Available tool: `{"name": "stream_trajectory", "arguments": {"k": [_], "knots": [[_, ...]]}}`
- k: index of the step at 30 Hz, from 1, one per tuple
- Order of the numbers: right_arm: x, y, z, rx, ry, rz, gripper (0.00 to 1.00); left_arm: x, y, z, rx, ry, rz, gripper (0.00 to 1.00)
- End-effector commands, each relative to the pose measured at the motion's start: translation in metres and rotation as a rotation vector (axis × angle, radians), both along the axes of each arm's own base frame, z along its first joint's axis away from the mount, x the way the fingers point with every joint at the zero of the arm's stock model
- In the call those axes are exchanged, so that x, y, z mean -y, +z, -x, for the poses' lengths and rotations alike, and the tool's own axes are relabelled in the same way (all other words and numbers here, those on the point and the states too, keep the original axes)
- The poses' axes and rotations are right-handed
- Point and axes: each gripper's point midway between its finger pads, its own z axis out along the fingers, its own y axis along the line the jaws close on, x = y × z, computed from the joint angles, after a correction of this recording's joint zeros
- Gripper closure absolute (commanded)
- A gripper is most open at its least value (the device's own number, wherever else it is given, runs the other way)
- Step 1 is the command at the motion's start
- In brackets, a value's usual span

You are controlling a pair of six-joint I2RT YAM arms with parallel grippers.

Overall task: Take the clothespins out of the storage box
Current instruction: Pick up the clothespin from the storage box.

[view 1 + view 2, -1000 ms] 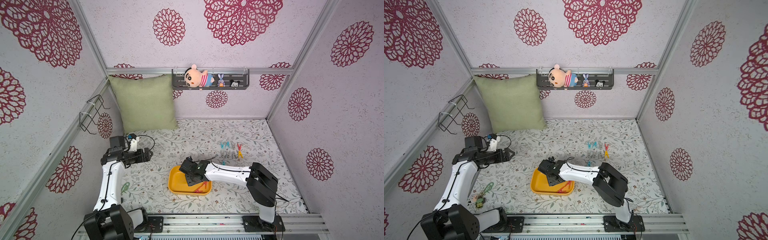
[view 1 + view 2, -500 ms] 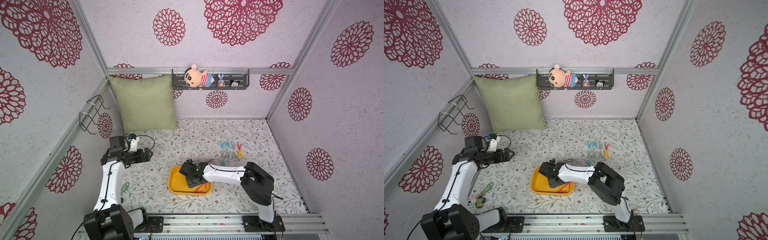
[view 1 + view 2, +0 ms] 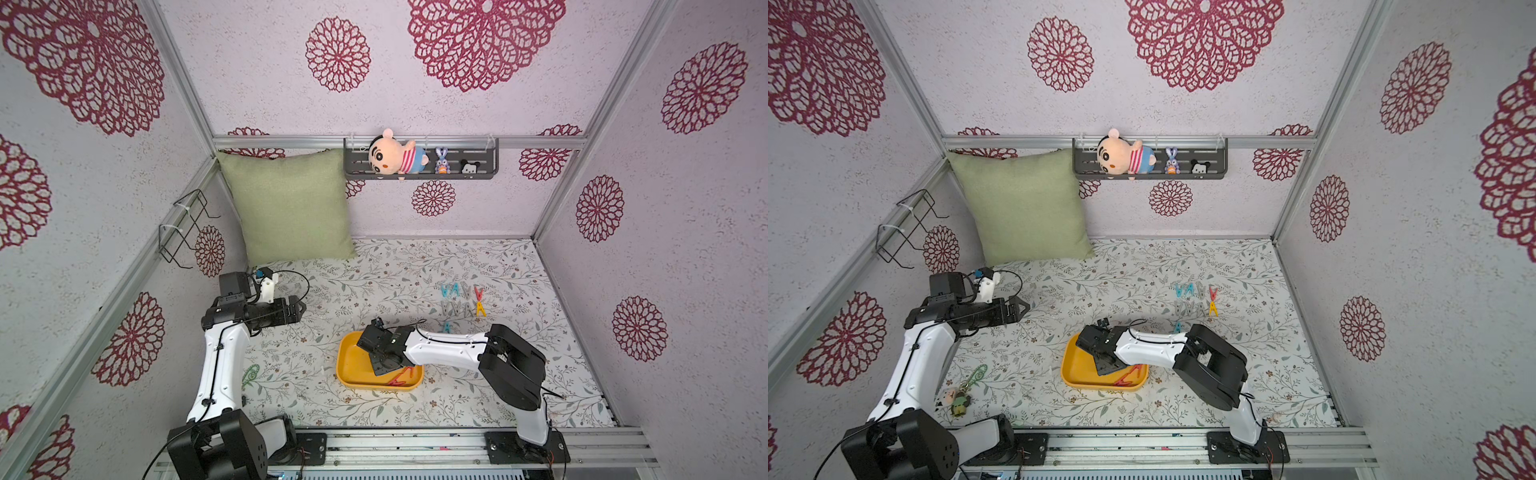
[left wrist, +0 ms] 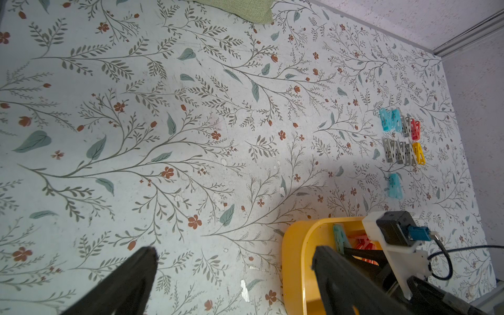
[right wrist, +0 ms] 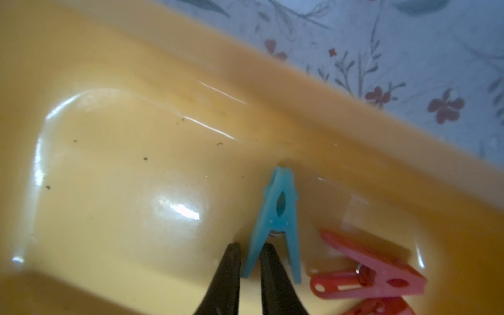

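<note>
The yellow storage box (image 3: 353, 365) (image 3: 1077, 370) sits at the front middle of the table. My right gripper (image 5: 251, 246) (image 3: 386, 363) reaches down into it. Its fingers are closing on one leg of a teal-blue clothespin (image 5: 281, 215) that stands against the box wall. Two red clothespins (image 5: 381, 278) (image 3: 399, 379) lie beside it in the box. Several clothespins (image 3: 463, 299) (image 4: 401, 141) in teal, grey, red and yellow lie in rows on the table behind the box. My left gripper (image 3: 301, 309) (image 4: 233, 253) hovers open and empty at the left, apart from the box.
A green pillow (image 3: 291, 208) leans in the back left corner. A dark shelf (image 3: 419, 174) with toys hangs on the back wall, and a wire rack (image 3: 183, 228) on the left wall. A small keychain toy (image 3: 961, 399) lies near the left arm's base.
My right gripper's jaws are closing on the teal-blue clothespin's leg inside the box, and its forearm has shifted slightly. The left arm has not moved.
</note>
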Motion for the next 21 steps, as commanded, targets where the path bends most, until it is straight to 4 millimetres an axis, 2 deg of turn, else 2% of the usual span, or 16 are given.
{"name": "stream_trajectory", "arguments": {"k": [1, 4, 12, 18, 21], "knots": [[0.007, -0.001, -0.002, 0.019, -0.007, 0.041, 0.93, -0.001, 0.005, -0.001, 0.034, -0.009, -0.002, 0.02], [0.006, 0.002, -0.001, 0.027, -0.001, 0.037, 1.00, -0.001, 0.005, -0.001, 0.034, -0.009, -0.002, 0.03], [-0.008, 0.029, 0.004, 0.082, 0.059, -0.018, 1.00, 0.000, 0.004, 0.000, 0.033, -0.012, -0.001, 0.03], [-0.020, 0.047, 0.019, 0.095, 0.149, -0.111, 1.00, 0.001, 0.006, 0.000, 0.036, -0.015, 0.002, 0.03], [-0.025, 0.062, 0.025, 0.109, 0.176, -0.193, 1.00, 0.001, 0.006, 0.000, 0.036, -0.015, 0.002, 0.03]]}}
